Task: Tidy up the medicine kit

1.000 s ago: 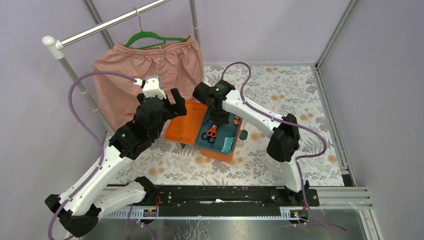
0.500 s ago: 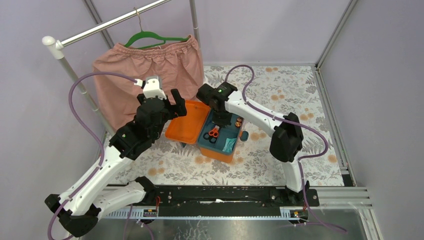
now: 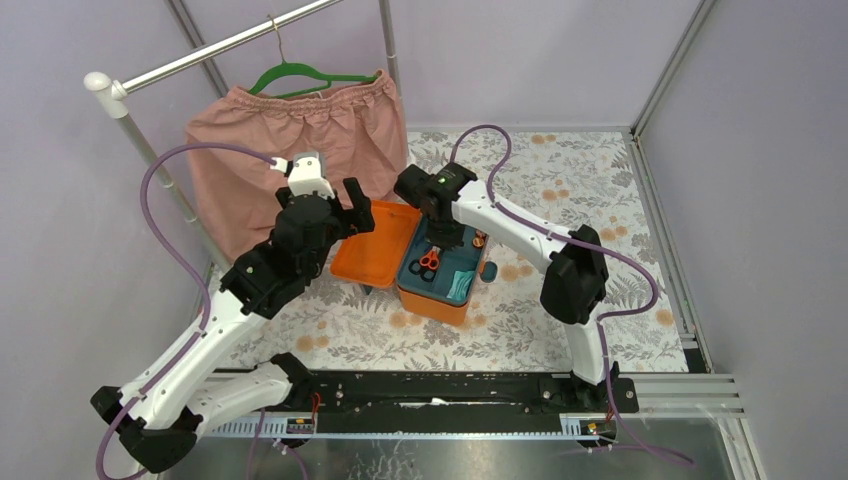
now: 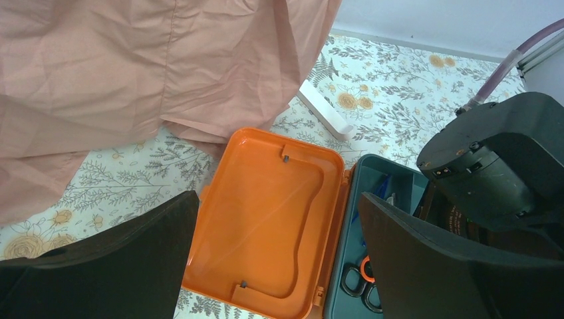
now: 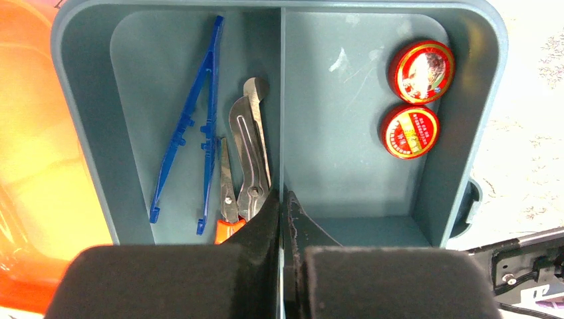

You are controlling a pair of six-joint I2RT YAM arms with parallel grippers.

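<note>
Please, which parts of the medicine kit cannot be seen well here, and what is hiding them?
Right wrist view: the handles of the scissors, hidden behind the right gripper.
Right wrist view: print on the red tins, too small to read.
Left wrist view: most of the insert tray, covered by the left gripper and the right arm.
Every view: inside the orange box, hidden under the tray.

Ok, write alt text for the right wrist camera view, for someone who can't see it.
The right gripper, seen from above, closed on the central divider of a dark teal tray. Left compartment holds blue tweezers and two pairs of scissors; right compartment holds two round red tins.
</note>
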